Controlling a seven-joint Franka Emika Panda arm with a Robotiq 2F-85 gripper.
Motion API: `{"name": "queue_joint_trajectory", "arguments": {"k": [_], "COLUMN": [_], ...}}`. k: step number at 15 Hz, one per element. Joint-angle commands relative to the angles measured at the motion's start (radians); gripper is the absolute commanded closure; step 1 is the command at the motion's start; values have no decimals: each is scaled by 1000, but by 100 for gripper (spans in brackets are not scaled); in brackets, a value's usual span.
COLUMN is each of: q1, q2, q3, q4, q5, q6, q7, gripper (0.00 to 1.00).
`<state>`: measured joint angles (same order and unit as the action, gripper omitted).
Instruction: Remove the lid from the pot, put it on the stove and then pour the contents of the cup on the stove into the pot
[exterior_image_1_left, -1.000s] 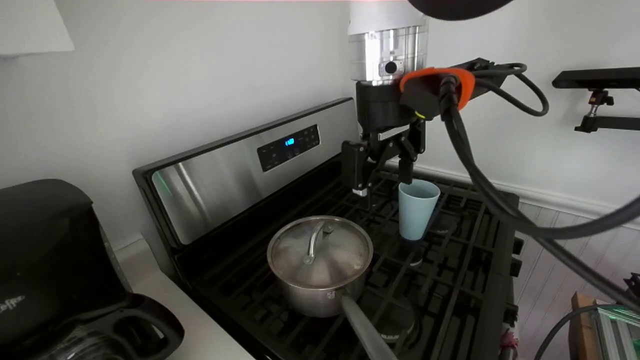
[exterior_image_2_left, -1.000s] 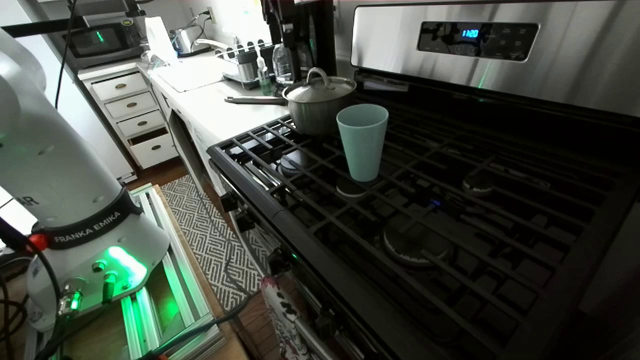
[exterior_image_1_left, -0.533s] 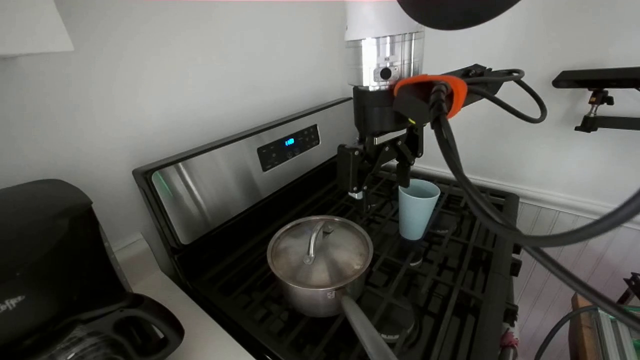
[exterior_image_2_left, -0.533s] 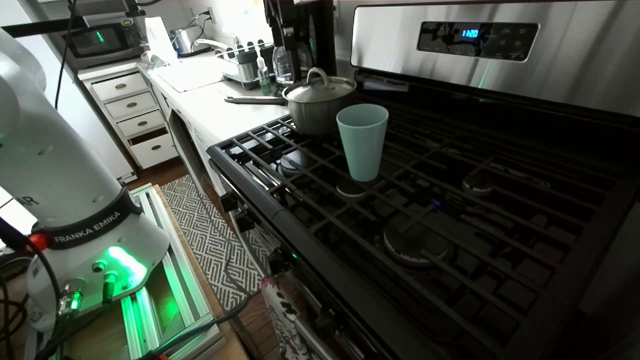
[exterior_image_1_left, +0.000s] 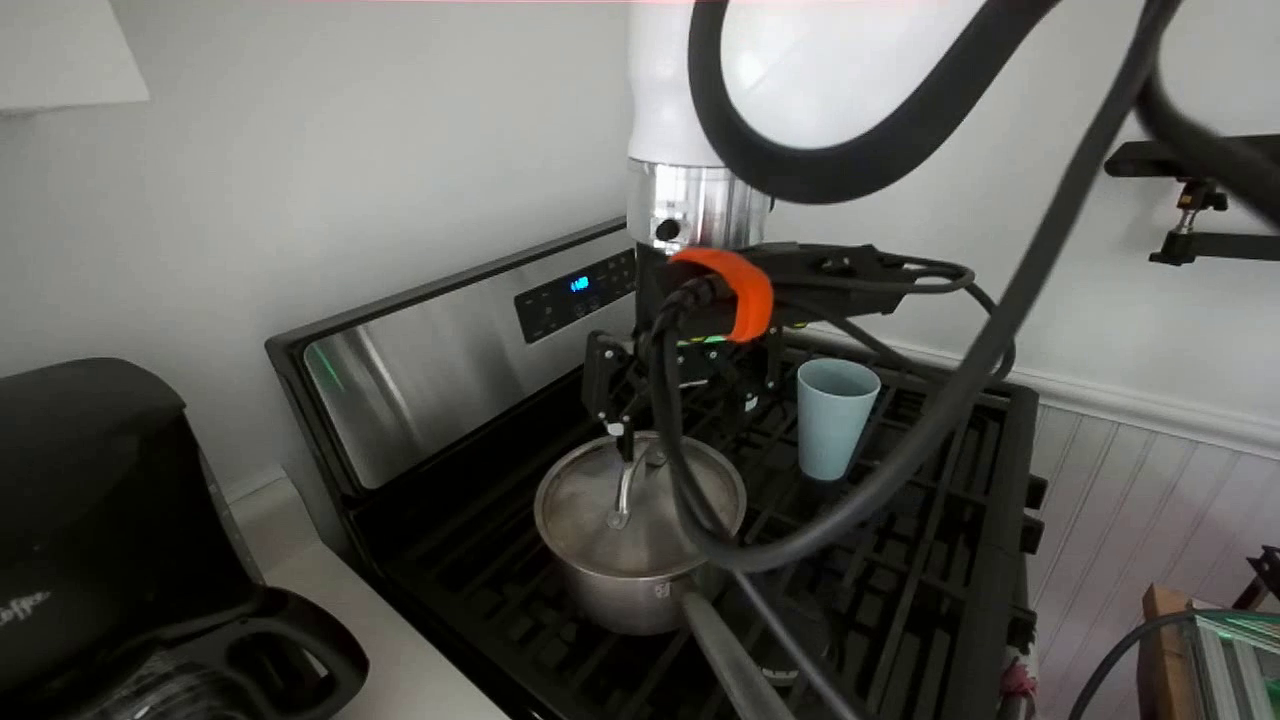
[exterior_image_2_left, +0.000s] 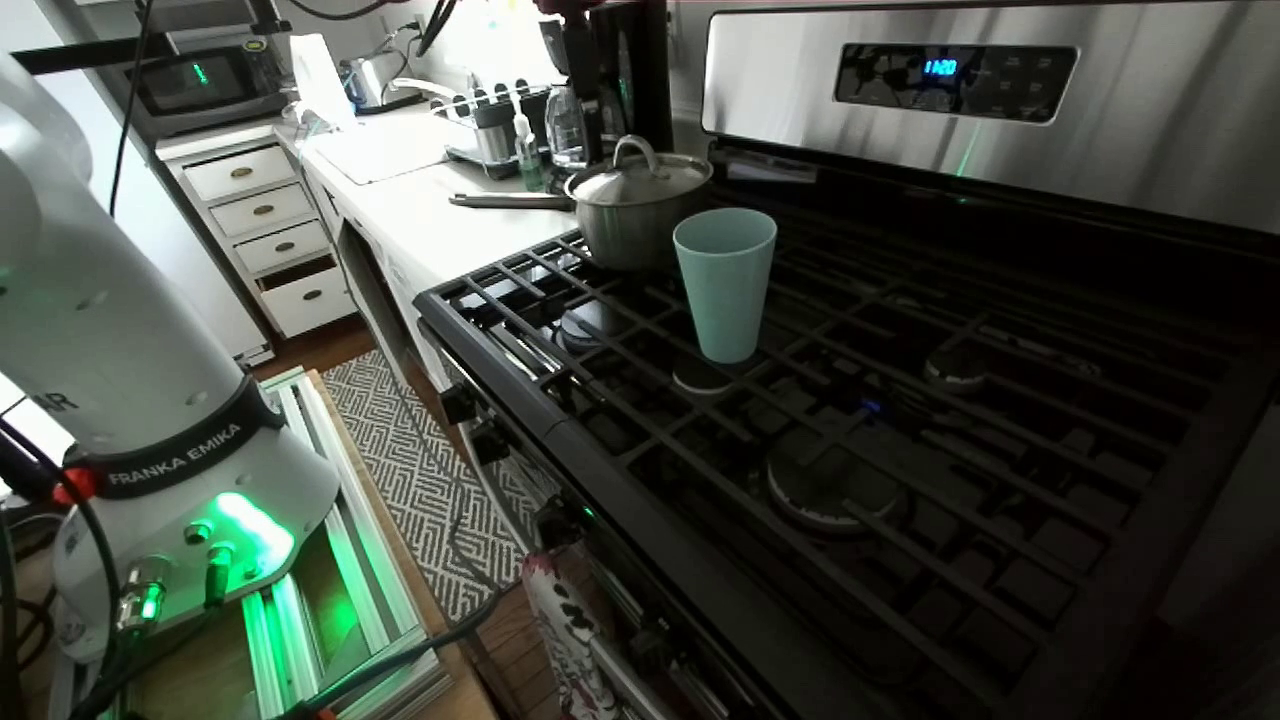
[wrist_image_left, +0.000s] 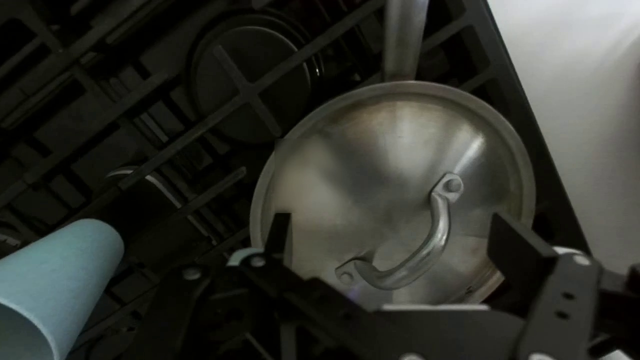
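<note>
Stainless-steel pot (exterior_image_1_left: 640, 605), lid (wrist_image_left: 370, 145) on, near the edge of the stove (exterior_image_2_left: 1000, 590) beside the counter (exterior_image_2_left: 440, 225), your tool (wrist_image_left: 390, 230) above the lid, fingers (wrist_image_left: 520, 250) apart, lid handle (wrist_image_left: 440, 220) showing between them in the wrist view, pale-blue cup (exterior_image_2_left: 727, 290) upright, farther in from that edge.

Has a smooth white arm (exterior_image_2_left: 140, 330), a black band (exterior_image_2_left: 175, 456) lettered FRANKA EMIKA, a green-lit base (exterior_image_2_left: 175, 520) and a shiny silver ring (exterior_image_1_left: 705, 205). Wears an orange piece (exterior_image_1_left: 752, 298) and thick black cables (exterior_image_1_left: 820, 177). Ends in a black, jointed hand (wrist_image_left: 391, 220) with round screws (wrist_image_left: 192, 273).
</note>
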<state>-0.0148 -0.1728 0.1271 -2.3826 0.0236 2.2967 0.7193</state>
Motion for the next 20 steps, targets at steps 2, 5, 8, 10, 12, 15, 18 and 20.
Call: {"name": "queue_joint_trajectory", "arguments": {"k": [2, 5, 8, 10, 12, 15, 18, 20], "q1": [12, 17, 20, 21, 23, 25, 27, 27], "q2": [87, 122, 140, 151, 161, 171, 176, 180], "q3": [-3, -10, -18, -23, -27, -31, -33, -34], "q4": [24, 33, 42, 49, 57, 64, 67, 69], "q5": [4, 1, -2, -4, -6, -7, -5, -5], "q6": [99, 143, 166, 170, 169, 167, 165, 166], "q7": [146, 193, 218, 231, 240, 249, 253, 255], "gripper": [0, 0, 19, 30, 45, 45, 17, 49]}}
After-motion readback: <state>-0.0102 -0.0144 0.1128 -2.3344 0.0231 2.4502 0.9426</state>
